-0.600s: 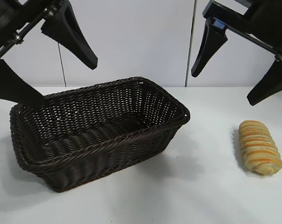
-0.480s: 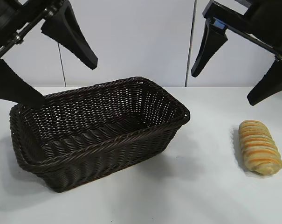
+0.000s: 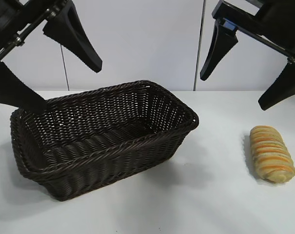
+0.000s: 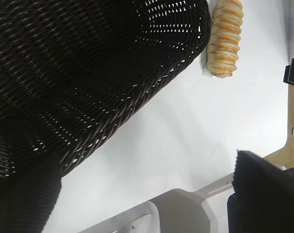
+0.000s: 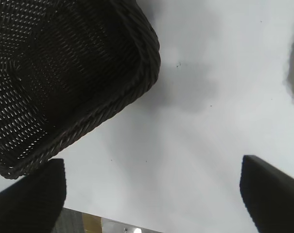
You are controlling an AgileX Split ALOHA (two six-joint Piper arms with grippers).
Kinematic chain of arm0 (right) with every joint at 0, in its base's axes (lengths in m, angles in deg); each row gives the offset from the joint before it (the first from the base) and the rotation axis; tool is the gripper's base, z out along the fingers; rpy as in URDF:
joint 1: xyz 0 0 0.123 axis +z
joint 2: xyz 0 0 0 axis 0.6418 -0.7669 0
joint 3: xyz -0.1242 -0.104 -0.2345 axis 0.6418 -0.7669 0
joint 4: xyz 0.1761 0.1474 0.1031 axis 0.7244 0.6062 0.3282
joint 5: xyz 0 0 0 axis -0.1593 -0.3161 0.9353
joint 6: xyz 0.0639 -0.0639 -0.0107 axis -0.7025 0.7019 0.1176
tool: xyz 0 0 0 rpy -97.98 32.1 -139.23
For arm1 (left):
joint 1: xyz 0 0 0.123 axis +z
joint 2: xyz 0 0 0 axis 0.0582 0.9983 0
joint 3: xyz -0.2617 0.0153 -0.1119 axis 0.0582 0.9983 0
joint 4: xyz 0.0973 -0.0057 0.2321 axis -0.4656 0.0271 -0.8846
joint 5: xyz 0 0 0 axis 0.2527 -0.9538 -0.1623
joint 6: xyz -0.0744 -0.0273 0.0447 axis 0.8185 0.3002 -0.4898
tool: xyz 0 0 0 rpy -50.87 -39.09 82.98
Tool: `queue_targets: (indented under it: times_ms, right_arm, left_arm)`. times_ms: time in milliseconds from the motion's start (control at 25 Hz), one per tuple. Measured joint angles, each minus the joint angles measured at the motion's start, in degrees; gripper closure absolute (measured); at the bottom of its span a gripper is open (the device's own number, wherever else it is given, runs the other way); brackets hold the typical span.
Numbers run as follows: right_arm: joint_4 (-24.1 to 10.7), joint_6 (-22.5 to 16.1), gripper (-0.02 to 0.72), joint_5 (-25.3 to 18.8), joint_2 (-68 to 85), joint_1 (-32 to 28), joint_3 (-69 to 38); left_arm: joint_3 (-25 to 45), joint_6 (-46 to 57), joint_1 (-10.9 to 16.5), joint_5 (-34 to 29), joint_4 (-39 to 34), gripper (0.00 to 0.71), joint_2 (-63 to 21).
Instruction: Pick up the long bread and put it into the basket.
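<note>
My left gripper (image 3: 67,85) hangs wide open above the basket (image 3: 108,146). My right gripper (image 3: 242,90), also wide open, hangs above the bread (image 3: 271,153) on the table (image 3: 206,200).

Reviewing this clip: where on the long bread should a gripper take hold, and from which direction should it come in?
Probably across the middle of the long bread, from above, fingers closing on its two long sides. It lies flat on the table with open space all around, well right of the basket. The right gripper, open and hanging above it, is the nearer one; the left gripper hangs open over the basket.
</note>
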Motion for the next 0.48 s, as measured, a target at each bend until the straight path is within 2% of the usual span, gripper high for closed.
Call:
queue_targets:
  times_ms: [480]
  right_arm:
    - [0.0, 0.0, 0.008, 0.0, 0.0, 0.0, 0.0]
  left_arm:
    - [0.0, 0.0, 0.0, 0.8, 0.0, 0.016, 0.0]
